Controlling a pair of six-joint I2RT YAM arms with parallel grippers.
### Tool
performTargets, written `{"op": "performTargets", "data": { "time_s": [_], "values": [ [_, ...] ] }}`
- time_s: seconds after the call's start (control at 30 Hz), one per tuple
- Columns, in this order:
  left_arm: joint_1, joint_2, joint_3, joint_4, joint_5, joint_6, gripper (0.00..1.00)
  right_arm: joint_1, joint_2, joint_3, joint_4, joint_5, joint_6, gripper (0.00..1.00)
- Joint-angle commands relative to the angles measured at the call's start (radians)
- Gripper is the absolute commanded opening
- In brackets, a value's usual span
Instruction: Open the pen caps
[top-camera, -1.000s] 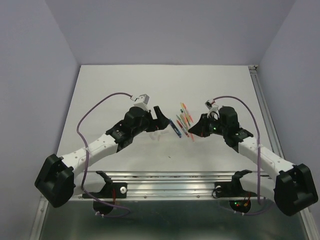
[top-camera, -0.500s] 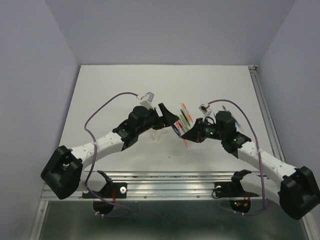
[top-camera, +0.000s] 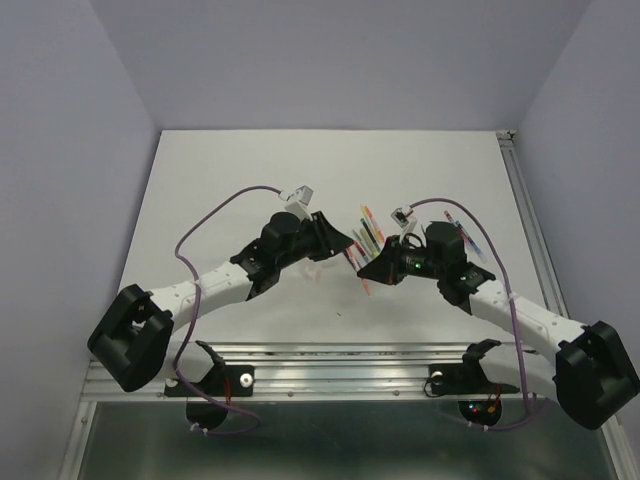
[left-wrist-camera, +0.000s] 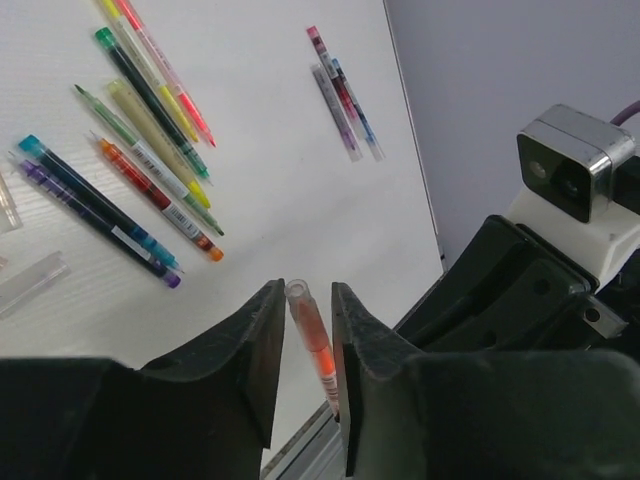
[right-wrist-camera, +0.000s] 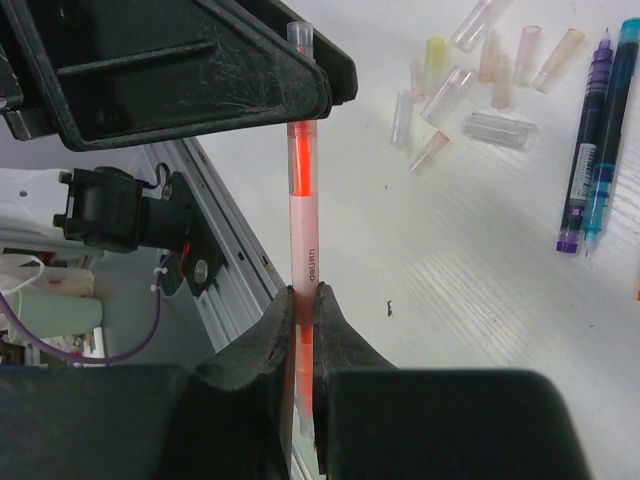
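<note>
My right gripper (right-wrist-camera: 303, 295) is shut on the barrel of an orange pen (right-wrist-camera: 300, 200), which it holds off the table. The pen's translucent cap (left-wrist-camera: 298, 295) sits between the jaws of my left gripper (left-wrist-camera: 303, 290), which have narrowed around it with a sliver of gap showing. In the top view the left gripper (top-camera: 352, 243) and right gripper (top-camera: 365, 272) meet at the table's middle. Several loose pen caps (right-wrist-camera: 470, 80) lie on the table, and several coloured pens (left-wrist-camera: 150, 170) lie in a row.
A purple pen and a teal pen (right-wrist-camera: 590, 130) lie side by side near the loose caps. Three more pens (left-wrist-camera: 340, 95) lie apart toward the right wall. An aluminium rail (top-camera: 330, 355) runs along the near table edge.
The left arm has swung right to the pen and its jaws have narrowed from wide open around the cap. The right gripper has carried the pen leftward to meet it.
</note>
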Motion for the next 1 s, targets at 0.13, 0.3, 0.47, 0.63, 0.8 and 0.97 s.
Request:
{"op": "performTargets", "data": {
  "time_s": [0.13, 0.3, 0.47, 0.63, 0.8, 0.97],
  "values": [
    [-0.010, -0.012, 0.035, 0.074, 0.043, 0.011, 0.00, 0.016, 0.028, 0.028, 0.100, -0.003, 0.007, 0.01],
    [-0.006, -0.033, 0.019, 0.074, -0.029, 0.001, 0.00, 0.034, 0.040, 0.010, 0.122, -0.037, 0.029, 0.01],
    [0.088, -0.053, 0.026, 0.071, -0.058, -0.019, 0.00, 0.127, 0.022, -0.062, 0.128, -0.078, 0.078, 0.01],
    [0.227, -0.122, 0.011, 0.065, -0.042, -0.007, 0.00, 0.278, -0.018, -0.159, 0.203, -0.058, 0.147, 0.01],
    [0.293, -0.167, 0.028, -0.015, -0.092, 0.017, 0.00, 0.319, -0.015, -0.202, 0.307, -0.112, 0.202, 0.01],
    [0.341, -0.188, 0.029, -0.044, -0.135, 0.007, 0.00, 0.347, 0.034, -0.187, 0.320, -0.150, 0.196, 0.01]
  ]
}}
